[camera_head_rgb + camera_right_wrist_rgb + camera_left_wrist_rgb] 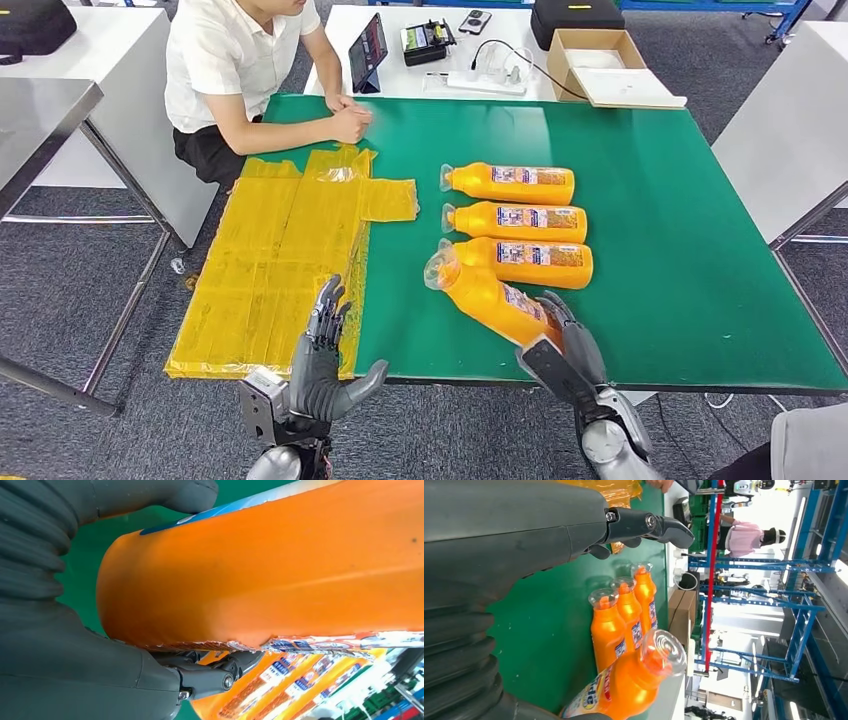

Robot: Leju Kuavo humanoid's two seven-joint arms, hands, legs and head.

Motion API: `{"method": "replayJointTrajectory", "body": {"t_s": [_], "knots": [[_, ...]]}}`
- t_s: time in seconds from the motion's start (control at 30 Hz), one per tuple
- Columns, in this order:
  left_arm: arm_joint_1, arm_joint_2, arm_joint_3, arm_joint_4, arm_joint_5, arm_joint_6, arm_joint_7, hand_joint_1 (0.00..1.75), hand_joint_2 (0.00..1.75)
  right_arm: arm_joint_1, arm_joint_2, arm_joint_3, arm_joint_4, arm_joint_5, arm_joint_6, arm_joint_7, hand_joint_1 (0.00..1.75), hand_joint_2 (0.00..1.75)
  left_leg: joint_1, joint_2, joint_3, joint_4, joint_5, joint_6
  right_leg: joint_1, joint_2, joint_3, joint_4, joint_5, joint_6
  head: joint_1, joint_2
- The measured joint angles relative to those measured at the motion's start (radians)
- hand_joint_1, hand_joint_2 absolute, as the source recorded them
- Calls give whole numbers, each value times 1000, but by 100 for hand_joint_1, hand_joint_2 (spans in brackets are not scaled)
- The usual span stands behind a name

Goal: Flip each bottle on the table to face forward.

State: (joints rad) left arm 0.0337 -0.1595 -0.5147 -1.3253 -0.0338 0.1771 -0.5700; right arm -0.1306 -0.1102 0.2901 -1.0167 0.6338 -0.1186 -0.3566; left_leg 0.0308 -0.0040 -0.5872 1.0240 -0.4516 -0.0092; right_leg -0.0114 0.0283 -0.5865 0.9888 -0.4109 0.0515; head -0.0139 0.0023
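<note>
Our right hand (562, 325) grips the near bottle (485, 293), tilted against three bottles (515, 222) lying in a row on the green tabletop (660, 250). Our left hand (325, 350) hovers spread over yellow sheeting (280, 260); a person (250, 70) sits far left.

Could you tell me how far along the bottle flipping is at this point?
Three orange bottles lie in a neat row on the green table, labels up, apparently done. The right robot hand grips the fourth bottle, angled and lifted at its cap end. It remains to be turned and laid down. The left robot hand hovers open.
</note>
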Motion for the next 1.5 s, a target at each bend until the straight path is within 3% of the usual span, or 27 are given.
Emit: {"method": "replayJointTrajectory", "body": {"t_s": [0.57, 0.93, 1.27, 1.5], "knots": [[-8, -1, 5, 44, 107, -81, 71, 0, 175, 98, 24, -3, -142, -103, -72, -69, 175, 175, 0, -2, -14, 0, 1, 0, -1, -2, -12, 0, 0, 0, 0, 0], [-68, -4, -29, 191, 220, -287, 186, 0, 175, 85, 100, 43, -175, -186, -20, -164, 175, 175, 0, -4, -17, 0, 1, 0, -1, -3, -14, 1, 0, 0, 0, 0], [-100, -16, -47, 233, 227, -288, 188, 0, 175, 68, 137, 112, -175, -210, 5, -173, 175, 175, 0, -5, -18, 0, 1, 0, -1, -4, -15, 1, 0, 0, 0, 0], [-110, -23, -68, 233, 260, -221, 196, 0, 175, 46, 150, 175, -159, -227, 15, -164, 175, 175, 0, -5, -19, 0, 2, 0, -1, -4, -16, 1, 0, 0, 0, 0]]}}
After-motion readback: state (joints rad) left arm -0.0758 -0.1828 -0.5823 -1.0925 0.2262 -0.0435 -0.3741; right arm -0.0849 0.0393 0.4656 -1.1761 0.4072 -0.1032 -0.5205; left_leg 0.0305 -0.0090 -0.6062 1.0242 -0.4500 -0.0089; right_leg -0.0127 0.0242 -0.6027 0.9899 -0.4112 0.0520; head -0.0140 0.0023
